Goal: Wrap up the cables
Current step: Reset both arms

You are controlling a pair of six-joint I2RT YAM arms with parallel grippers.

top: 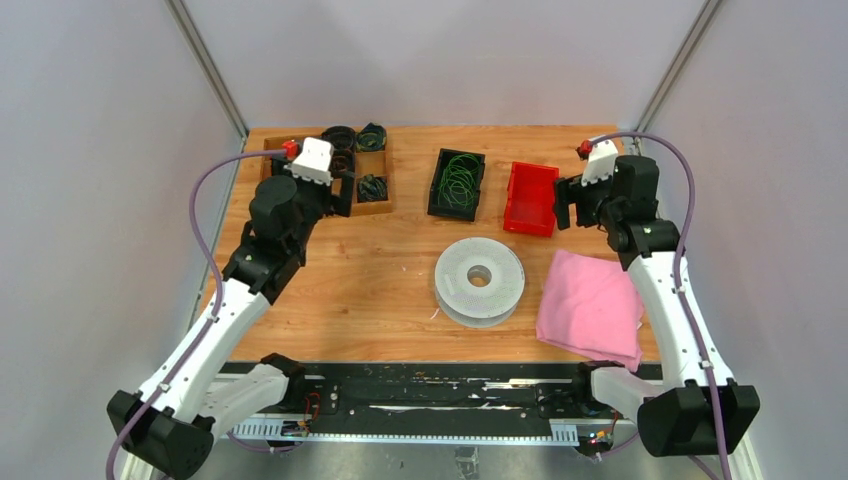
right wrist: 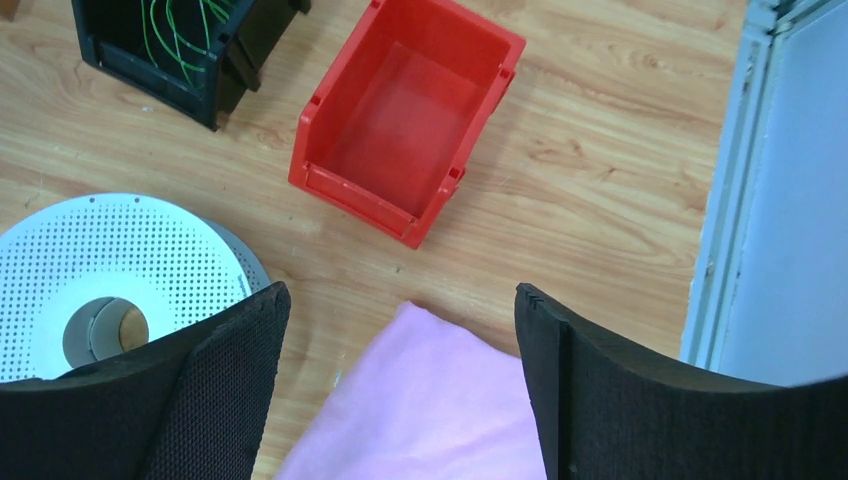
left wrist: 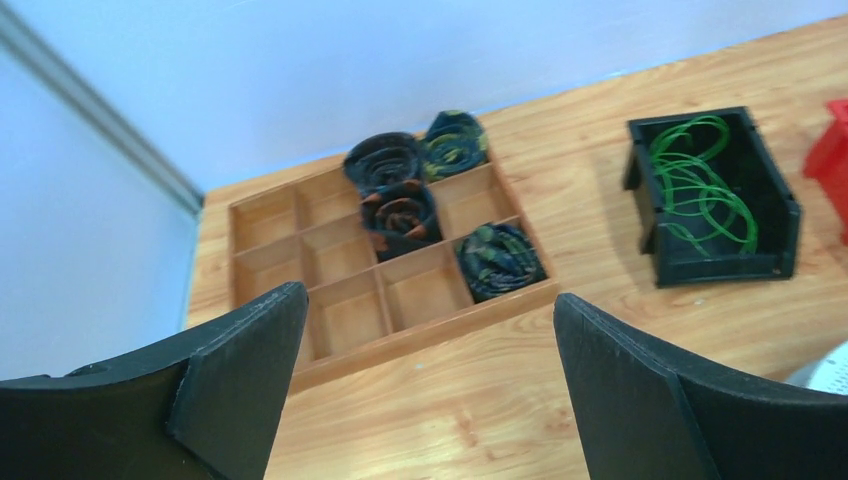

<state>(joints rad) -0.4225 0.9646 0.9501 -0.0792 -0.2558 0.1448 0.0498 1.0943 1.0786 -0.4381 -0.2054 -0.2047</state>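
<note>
The cables point(top: 459, 180) are thin green wire loops lying in a black bin point(top: 436, 192) at the back middle of the table. They also show in the left wrist view point(left wrist: 700, 190) and at the top left of the right wrist view point(right wrist: 180, 40). The grey perforated spool point(top: 479, 281) lies flat in front of the bin. My left gripper point(top: 343, 190) hovers open and empty by the near side of a wooden tray point(top: 375, 208), its jaws wide apart point(left wrist: 425, 300). My right gripper point(top: 568, 208) is open and empty point(right wrist: 400, 295), between the red bin and the pink cloth.
The wooden compartment tray point(left wrist: 420, 335) at the back left holds several small dark cord bundles point(left wrist: 400, 215). An empty red bin point(top: 531, 198) stands right of the black bin point(left wrist: 715, 268). A pink cloth point(top: 592, 305) lies at the right front, beside the spool point(right wrist: 110, 280).
</note>
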